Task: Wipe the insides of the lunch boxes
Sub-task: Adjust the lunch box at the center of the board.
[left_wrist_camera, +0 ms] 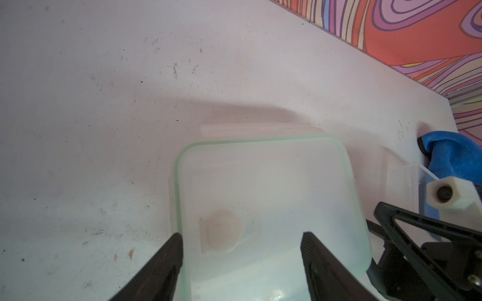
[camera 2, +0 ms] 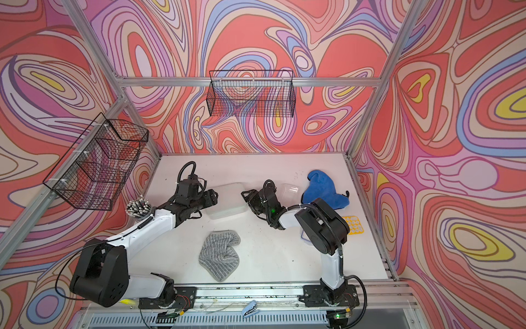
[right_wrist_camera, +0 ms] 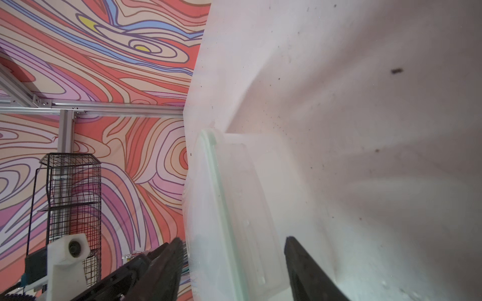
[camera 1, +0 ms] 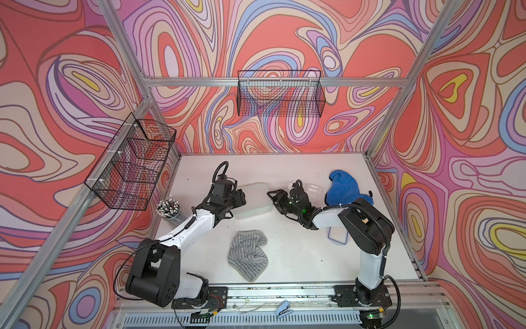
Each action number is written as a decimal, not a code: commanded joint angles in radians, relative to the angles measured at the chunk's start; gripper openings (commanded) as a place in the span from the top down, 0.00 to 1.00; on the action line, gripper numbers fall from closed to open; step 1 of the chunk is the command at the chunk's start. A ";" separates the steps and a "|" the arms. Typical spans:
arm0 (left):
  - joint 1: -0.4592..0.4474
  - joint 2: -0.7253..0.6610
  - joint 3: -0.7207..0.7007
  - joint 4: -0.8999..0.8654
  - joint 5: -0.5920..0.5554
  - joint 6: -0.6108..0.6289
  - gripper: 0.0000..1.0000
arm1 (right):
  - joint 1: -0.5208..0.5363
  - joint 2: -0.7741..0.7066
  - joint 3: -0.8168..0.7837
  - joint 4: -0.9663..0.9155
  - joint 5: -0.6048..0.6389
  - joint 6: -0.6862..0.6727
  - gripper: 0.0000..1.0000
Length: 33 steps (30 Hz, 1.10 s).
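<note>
The large lunch box [camera 1: 254, 200] sits on the bench in the middle of both top views, its green-rimmed lid [left_wrist_camera: 260, 182] on. It lies between the open left fingers [left_wrist_camera: 167, 260] and open right fingers [right_wrist_camera: 305, 265]. Each pair sits around one edge, equally near.

Grey striped cloth [camera 1: 248, 254] front-ctr; blue cloth [camera 1: 344, 188] rear right; pen cup [camera 1: 170, 211] left; wire basket [camera 1: 280, 94] on back wall.
</note>
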<state>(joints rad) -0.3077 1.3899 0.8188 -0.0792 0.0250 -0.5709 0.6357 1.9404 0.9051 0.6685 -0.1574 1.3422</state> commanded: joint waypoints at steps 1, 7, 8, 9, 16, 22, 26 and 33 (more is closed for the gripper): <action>-0.002 0.024 0.019 -0.033 -0.016 0.011 0.26 | 0.009 0.017 -0.003 0.073 0.014 0.041 0.38; -0.002 0.034 -0.006 -0.025 -0.006 0.002 0.26 | 0.011 0.046 0.047 0.070 -0.002 0.049 0.41; -0.002 0.034 -0.007 -0.026 -0.008 0.001 0.26 | 0.010 0.053 0.061 0.058 -0.005 0.048 0.41; -0.002 0.032 -0.008 -0.028 -0.009 0.001 0.26 | 0.011 0.062 0.075 0.051 -0.007 0.048 0.42; 0.000 0.010 0.020 -0.068 -0.037 0.019 0.25 | 0.009 0.126 0.123 0.066 -0.018 0.083 0.40; 0.003 -0.078 0.017 -0.126 -0.099 0.035 0.21 | 0.009 0.095 0.090 0.009 0.007 0.065 0.37; 0.027 -0.112 -0.020 -0.129 -0.113 0.015 0.16 | 0.009 0.079 0.069 0.011 0.010 0.058 0.36; 0.085 -0.077 -0.060 -0.081 -0.014 0.005 0.16 | 0.009 0.115 0.075 0.069 -0.020 0.085 0.37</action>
<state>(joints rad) -0.2302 1.2926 0.7734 -0.1677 -0.0299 -0.5575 0.6384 2.0499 0.9878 0.6910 -0.1688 1.4021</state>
